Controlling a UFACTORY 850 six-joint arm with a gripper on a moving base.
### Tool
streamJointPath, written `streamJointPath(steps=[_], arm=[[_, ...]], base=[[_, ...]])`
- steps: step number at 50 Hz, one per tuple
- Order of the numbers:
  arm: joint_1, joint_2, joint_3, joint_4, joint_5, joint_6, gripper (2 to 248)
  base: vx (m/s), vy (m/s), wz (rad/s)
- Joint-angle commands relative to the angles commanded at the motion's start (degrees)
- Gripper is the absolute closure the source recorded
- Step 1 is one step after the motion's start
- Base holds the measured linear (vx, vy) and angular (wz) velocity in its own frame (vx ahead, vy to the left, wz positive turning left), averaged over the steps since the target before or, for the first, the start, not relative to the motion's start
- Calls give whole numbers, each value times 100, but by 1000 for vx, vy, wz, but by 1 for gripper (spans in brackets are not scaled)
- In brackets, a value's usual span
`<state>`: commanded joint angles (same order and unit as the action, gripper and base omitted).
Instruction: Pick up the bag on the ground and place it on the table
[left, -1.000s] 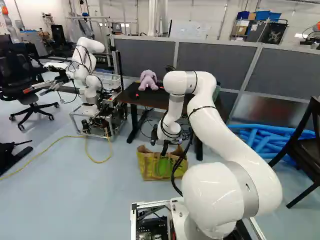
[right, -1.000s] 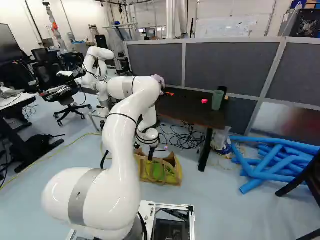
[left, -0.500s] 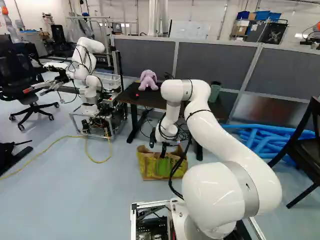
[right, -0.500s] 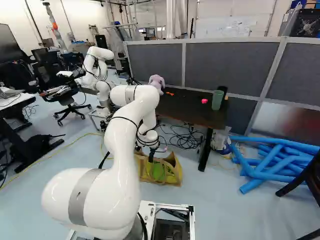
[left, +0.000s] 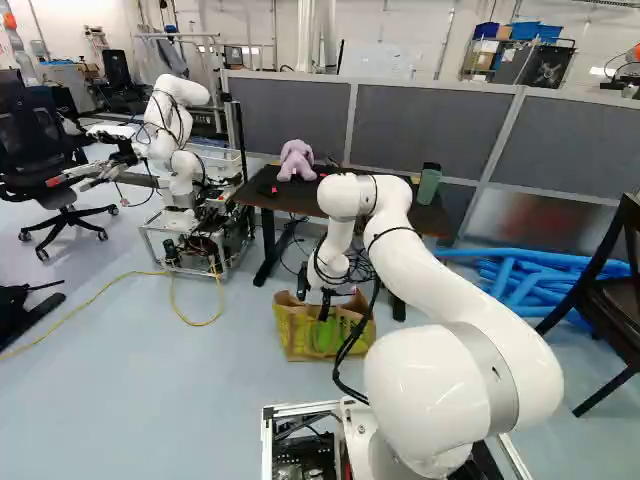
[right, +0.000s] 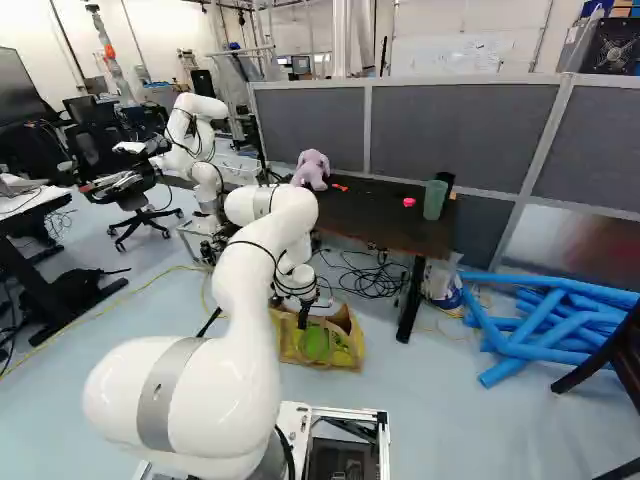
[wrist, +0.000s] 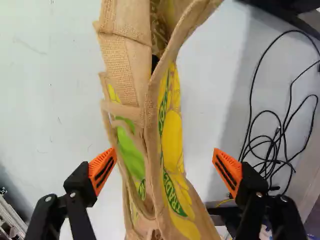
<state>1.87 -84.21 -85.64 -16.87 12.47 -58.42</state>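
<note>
Gripper: our gripper (left: 313, 296) is spread wide above the bag, its two orange pads (wrist: 102, 171) on opposite sides of the bag's narrow upper part; we have no grip on it.
Bag: we see the brown bag (left: 297, 336), with yellow and green print, upright on the floor (right: 430, 420), ahead of our base and in front of the table (right: 380, 215).
Arm: our white arm (left: 470, 300) reaches forward and bends down toward the bag.
Tabletop: we see a purple stuffed animal (right: 311, 170), a small orange thing (right: 340, 187), a pink thing (right: 409, 202) and a green cup (right: 434, 200) on it.
Cables: we make out loose black cables (wrist: 272, 150) under the table, beside the bag.
Tubes: blue tubes (right: 545, 345) lie in a heap at the right of our right base view.
Neighbour: another robot (left: 172, 120) stands at the left of our left base view.
</note>
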Motion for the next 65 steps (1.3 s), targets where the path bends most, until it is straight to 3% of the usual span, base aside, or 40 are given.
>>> streamJointPath(steps=[30,45,46,50,51,55,56,60,61,65], arm=[[51,-778,-977,0,-465,0,3],[48,-867,-1072,0,-468,0,3],[48,-868,-1072,0,-468,0,26],[48,-868,-1072,0,-468,0,26],[48,-868,-1072,0,-468,0,64],[48,-868,-1072,0,-468,0,64],[48,-868,-1072,0,-468,0,102],[48,-868,-1072,0,-468,0,102],[48,-868,-1072,0,-468,0,140],[48,-868,-1072,0,-468,0,140]], base=[[0,0,0],[0,0,0],[0,0,0],[0,0,0],[0,0,0],[0,0,0],[0,0,0],[0,0,0],[0,0,0],[0,0,0]])
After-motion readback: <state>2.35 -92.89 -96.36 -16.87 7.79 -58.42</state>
